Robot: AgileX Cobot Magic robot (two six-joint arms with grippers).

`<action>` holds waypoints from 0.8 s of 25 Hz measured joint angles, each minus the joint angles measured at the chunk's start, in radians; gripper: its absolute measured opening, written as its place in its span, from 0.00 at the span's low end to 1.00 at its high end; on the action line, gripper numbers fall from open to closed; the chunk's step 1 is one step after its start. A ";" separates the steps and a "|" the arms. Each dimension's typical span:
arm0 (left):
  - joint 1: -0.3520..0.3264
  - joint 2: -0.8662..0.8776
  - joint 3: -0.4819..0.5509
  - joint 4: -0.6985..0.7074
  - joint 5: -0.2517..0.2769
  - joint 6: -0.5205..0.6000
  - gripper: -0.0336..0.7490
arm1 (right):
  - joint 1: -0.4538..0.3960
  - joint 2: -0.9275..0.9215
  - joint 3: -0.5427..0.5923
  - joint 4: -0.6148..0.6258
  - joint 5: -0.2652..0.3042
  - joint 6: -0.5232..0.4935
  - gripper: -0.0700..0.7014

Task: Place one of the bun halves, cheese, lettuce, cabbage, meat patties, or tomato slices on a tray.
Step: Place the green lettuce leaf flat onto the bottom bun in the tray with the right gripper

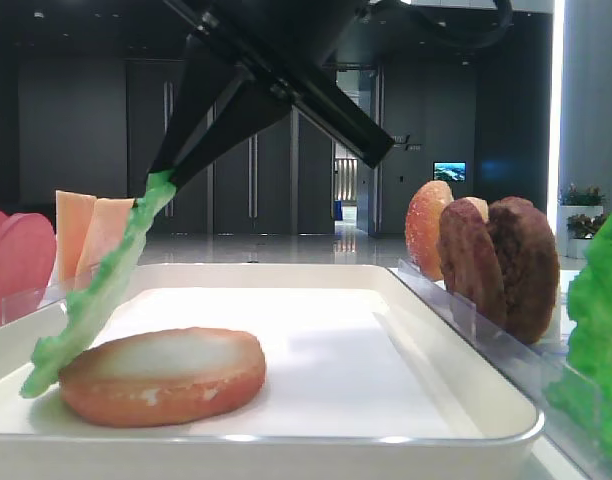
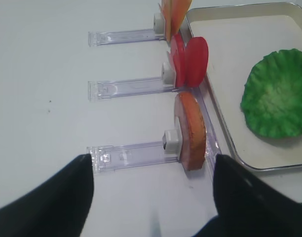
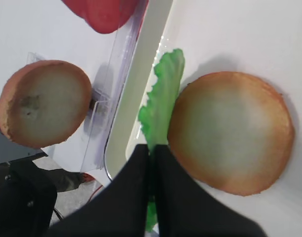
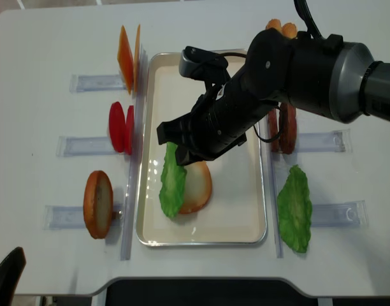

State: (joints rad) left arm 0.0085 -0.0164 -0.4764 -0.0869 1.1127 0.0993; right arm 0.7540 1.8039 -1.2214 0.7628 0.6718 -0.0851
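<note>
My right gripper (image 4: 182,148) is shut on the top edge of the lettuce (image 4: 172,182), a thin green leaf. The leaf hangs slanted over the left part of the white tray (image 4: 243,210). Its lower end rests against the left edge of a bun half (image 1: 161,375) that lies flat-face-up on the tray. In the right wrist view the black fingers (image 3: 136,168) pinch the lettuce (image 3: 163,96) beside that bun half (image 3: 230,131). My left gripper (image 2: 151,165) is open over bare table, near a second bun half (image 2: 190,131) standing in a clear holder.
Left of the tray, clear holders carry cheese (image 4: 128,54), tomato slices (image 4: 122,126) and the standing bun half (image 4: 97,204). On the right stand meat patties (image 1: 506,265), another bun half (image 1: 426,228) and frilly green cabbage (image 4: 294,207). My right arm (image 4: 297,64) spans the tray's upper right.
</note>
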 joint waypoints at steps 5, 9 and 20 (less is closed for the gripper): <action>0.000 0.000 0.000 0.000 0.000 0.000 0.78 | -0.006 0.000 0.000 -0.086 0.004 0.063 0.10; 0.000 0.000 0.000 0.000 0.000 0.000 0.78 | -0.006 0.000 0.000 -0.175 0.014 0.122 0.10; 0.000 0.000 0.000 0.000 0.000 0.000 0.78 | -0.006 0.000 0.000 -0.244 0.025 0.158 0.10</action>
State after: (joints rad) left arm 0.0085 -0.0164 -0.4764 -0.0869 1.1127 0.0993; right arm 0.7477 1.8039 -1.2214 0.5185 0.6972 0.0730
